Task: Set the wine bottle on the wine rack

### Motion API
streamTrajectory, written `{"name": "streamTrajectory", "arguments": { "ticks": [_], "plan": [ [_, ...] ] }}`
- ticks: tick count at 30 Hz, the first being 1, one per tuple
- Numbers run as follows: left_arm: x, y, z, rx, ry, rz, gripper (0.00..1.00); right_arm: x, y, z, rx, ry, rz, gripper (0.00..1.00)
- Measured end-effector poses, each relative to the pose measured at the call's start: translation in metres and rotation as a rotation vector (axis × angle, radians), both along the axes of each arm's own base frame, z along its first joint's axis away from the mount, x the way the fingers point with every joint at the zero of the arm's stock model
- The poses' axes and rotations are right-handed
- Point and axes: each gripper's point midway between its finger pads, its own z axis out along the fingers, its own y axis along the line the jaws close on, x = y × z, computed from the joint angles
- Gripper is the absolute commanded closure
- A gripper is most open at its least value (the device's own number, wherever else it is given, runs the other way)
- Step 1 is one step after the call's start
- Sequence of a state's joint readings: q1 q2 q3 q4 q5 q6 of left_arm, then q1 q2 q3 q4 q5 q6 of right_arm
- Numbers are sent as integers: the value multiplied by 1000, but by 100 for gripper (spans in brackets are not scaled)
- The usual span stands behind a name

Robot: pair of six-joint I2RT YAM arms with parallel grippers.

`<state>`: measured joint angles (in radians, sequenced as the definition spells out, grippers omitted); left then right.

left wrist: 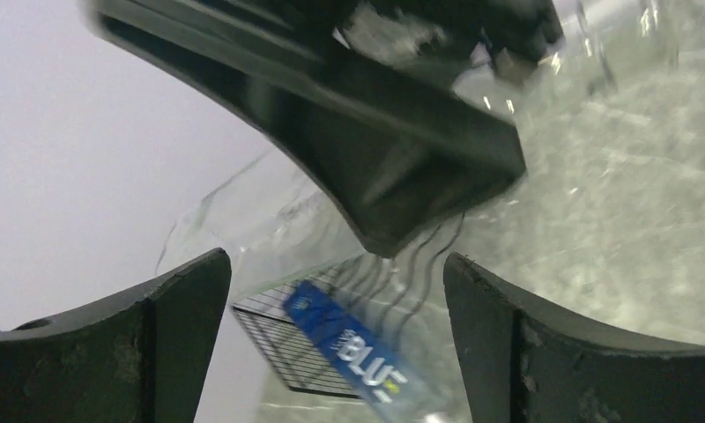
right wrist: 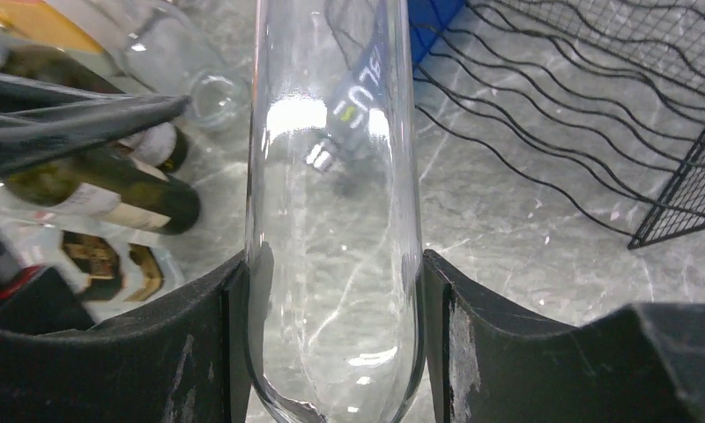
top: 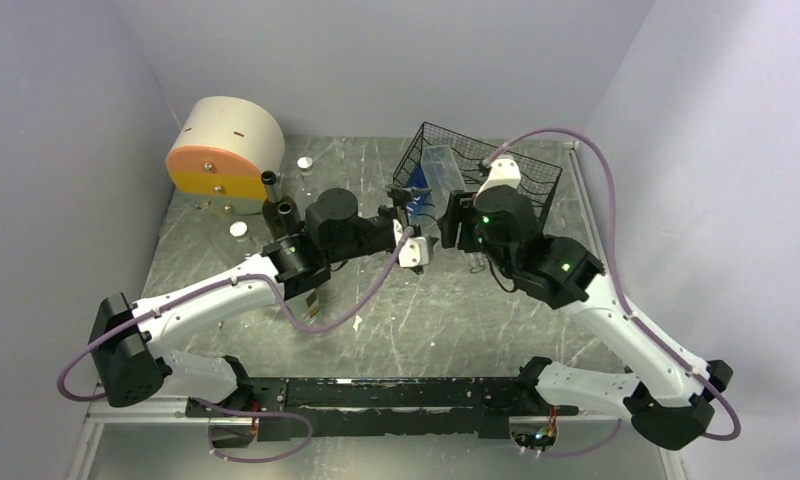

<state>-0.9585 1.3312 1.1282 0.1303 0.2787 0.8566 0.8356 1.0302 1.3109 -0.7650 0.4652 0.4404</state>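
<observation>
The grey marble table (top: pixel 426 320) carries everything. On its far left stands one round cream drum (top: pixel 226 140) with an orange and yellow face, well apart from the work. At the far middle sits the one wine rack (top: pixel 536 175), black wire with wavy rows, apparently placed where both arms can reach it.

There are two arms. The right arm (top: pixel 616 310) has its jaws closed near the neck end of the one clear wine bottle (right wrist: pixel 331 264). I judge it grips there so that the base end can lead into the rack. The bottle lies along the rack's left side; whether it rests on the wires I cannot tell.

The left arm (top: pixel 206 300) is just beside it, its jaws wide open with nothing between them, so the right arm alone seems to bear the bottle.

Near the drum I count at least two dark bottles (top: pixel 284 210) standing, and two white caps (top: pixel 304 162) on other standing bottles.
</observation>
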Motion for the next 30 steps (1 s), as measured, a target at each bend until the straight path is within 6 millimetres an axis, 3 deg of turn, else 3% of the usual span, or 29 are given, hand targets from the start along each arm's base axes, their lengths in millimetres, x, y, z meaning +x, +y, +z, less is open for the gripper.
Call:
{"name": "streamTrajectory", "arguments": {
  "ticks": [5, 14, 18, 21, 24, 30],
  "plan": [
    [-7, 9, -7, -128, 246, 66, 7, 10, 2, -53, -59, 79, -34, 100],
    [-22, 43, 31, -367, 491, 159, 5, 6, -9, -147, -117, 206, -51, 100],
    [-21, 50, 29, -398, 562, 203, 0, 4, -14, -182, -131, 247, -31, 100],
    [-17, 50, 17, -391, 621, 248, 1, 5, -14, -193, -119, 256, -11, 100],
    [-16, 50, 6, -377, 668, 272, 0, 11, -13, -191, -95, 239, -9, 100],
    [-19, 51, 6, -395, 700, 272, 0, 25, -12, -191, -77, 209, -35, 100]
  ]
}}
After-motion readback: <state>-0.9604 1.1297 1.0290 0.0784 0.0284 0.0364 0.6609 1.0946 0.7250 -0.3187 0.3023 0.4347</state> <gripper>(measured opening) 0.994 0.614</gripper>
